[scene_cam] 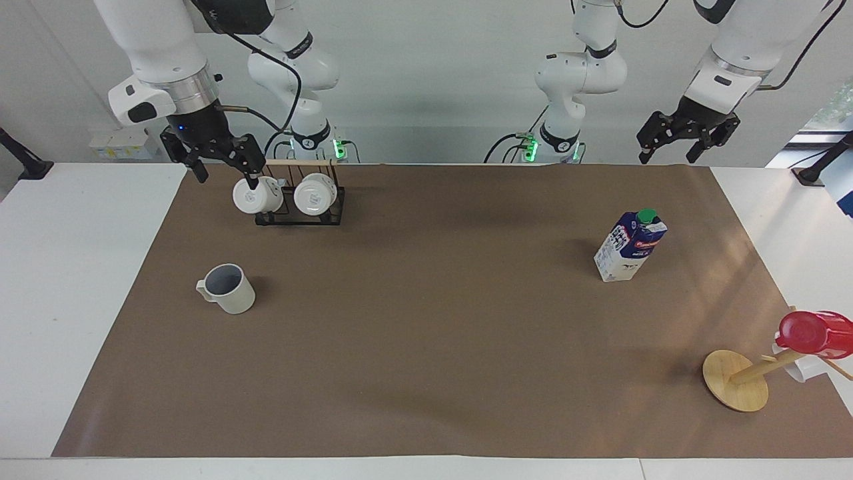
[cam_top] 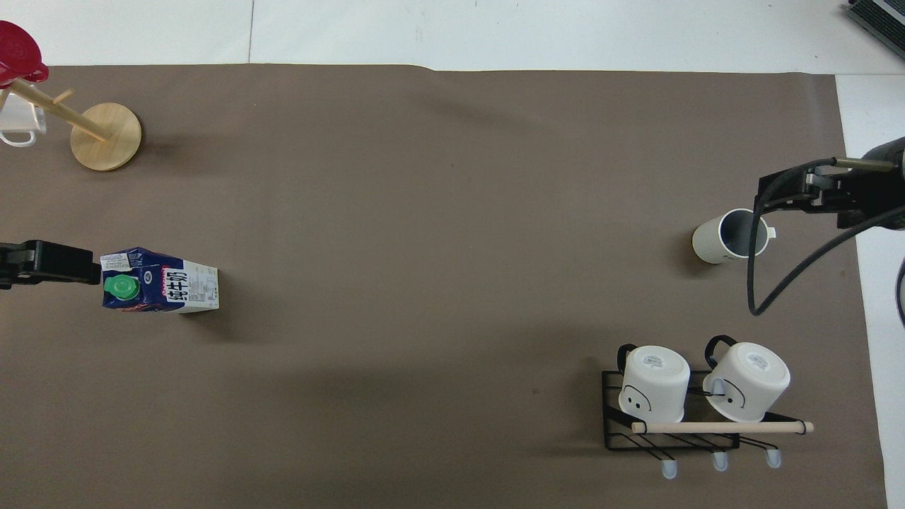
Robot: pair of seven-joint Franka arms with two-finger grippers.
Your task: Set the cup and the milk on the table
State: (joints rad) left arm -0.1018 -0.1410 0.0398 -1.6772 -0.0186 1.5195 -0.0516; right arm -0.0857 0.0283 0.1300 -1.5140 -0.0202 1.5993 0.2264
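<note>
Both arms were held raised above the table, wrists bent downward. The right tool (scene_cam: 221, 162) was spread open and empty at its own end. The left tool (scene_cam: 668, 145) was likewise held open, empty.

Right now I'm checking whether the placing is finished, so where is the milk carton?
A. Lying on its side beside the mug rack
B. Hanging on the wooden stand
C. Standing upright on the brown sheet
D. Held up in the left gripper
C: the milk carton stands upright on the brown sheet, with no gripper touching it.
</note>
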